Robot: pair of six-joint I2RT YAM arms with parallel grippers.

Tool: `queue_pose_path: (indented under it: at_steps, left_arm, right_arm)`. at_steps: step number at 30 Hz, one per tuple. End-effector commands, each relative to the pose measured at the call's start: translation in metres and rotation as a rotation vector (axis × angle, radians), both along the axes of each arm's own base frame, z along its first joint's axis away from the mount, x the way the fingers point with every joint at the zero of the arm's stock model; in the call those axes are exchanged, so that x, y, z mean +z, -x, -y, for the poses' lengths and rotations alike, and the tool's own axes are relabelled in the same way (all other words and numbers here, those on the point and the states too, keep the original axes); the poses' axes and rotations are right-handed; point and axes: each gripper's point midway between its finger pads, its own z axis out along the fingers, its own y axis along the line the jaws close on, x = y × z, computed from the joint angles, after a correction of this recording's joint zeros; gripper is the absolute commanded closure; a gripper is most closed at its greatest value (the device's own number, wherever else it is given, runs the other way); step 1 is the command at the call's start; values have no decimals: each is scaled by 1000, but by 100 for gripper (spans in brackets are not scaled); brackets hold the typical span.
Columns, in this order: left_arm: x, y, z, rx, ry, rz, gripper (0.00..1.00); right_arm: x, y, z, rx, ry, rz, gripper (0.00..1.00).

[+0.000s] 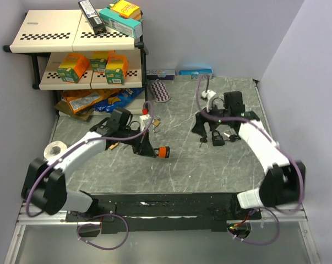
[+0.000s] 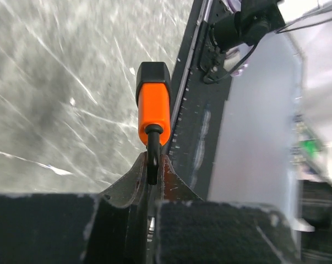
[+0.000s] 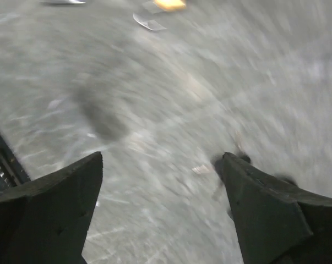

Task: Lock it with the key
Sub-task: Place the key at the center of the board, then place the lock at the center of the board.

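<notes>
Left gripper (image 2: pixel 152 165) is clamped tight, jaws pinched on the black shackle (image 2: pixel 152 157) of the orange lock (image 2: pixel 153 104). The lock's body sticks straight out past the fingertips, its black cap at the far end. It is held off the table (image 2: pixel 55 82), above the near middle of the grey surface and a little left of centre in the top view. The dark front rail (image 2: pixel 196 99) runs just beside it in the wrist view.

Over to the right gripper (image 3: pixel 161 181): jaws spread wide, nothing between them. Both fingers (image 3: pixel 55 203) are dark wedges over bare marbled table. The wrist picture is badly smeared, and there is a small dark shape at the tip of the right-hand finger that I cannot make out.

From above, that gripper hangs over the right half of the table. A black lock (image 1: pixel 217 139) stands just beside it on the surface. What looks like a key (image 1: pixel 202 141) lies touching or nearly touching the lock's left side. More small metal bits (image 1: pixel 230 136) lie on its right, too small to read. The two locks are well apart.

Further out, a tape roll (image 1: pixel 56 148) sits by the left arm. A three-tier shelf (image 1: pixel 72 38) with boxes fills the far left corner.
</notes>
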Motion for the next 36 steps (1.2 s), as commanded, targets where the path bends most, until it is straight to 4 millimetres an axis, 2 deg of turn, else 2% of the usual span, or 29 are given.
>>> queue_pose_path:
  at_steps: [1, 2, 3, 4, 5, 6, 13, 16, 20, 24, 28, 36]
  left_arm:
    - [12, 5, 12, -10, 10, -224, 99]
    - [12, 6, 13, -10, 11, -251, 99]
    - [11, 7, 15, -15, 19, -284, 99]
    - [12, 8, 16, -7, 20, -325, 99]
    - [12, 9, 17, -5, 23, -345, 99]
    - [12, 10, 18, -8, 29, -362, 99]
    - [15, 11, 23, 24, 43, -457, 99]
    - [16, 12, 24, 19, 41, -456, 99]
    - [16, 15, 24, 21, 43, -458, 99]
    - [18, 17, 24, 22, 52, -457, 99]
    - [18, 18, 24, 22, 54, -461, 99]
    - [18, 18, 26, 14, 62, -467, 99]
  right_arm:
    - [47, 61, -55, 309, -28, 267, 5]
    - [50, 67, -62, 338, -10, 319, 5]
    - [44, 83, -75, 398, 2, 340, 5]
    - [53, 92, -81, 441, 16, 415, 5]
    - [56, 93, -85, 449, 39, 457, 5]
    - [55, 104, -95, 507, 44, 483, 5]
    - [46, 141, -124, 726, 101, 520, 5]
    - [47, 149, -135, 770, 91, 526, 6]
    - [50, 152, -148, 789, 78, 532, 11]
    - [44, 152, -156, 803, 95, 535, 13]
    - [43, 143, -159, 782, 117, 557, 20]
    - [32, 130, -165, 746, 181, 589, 27]
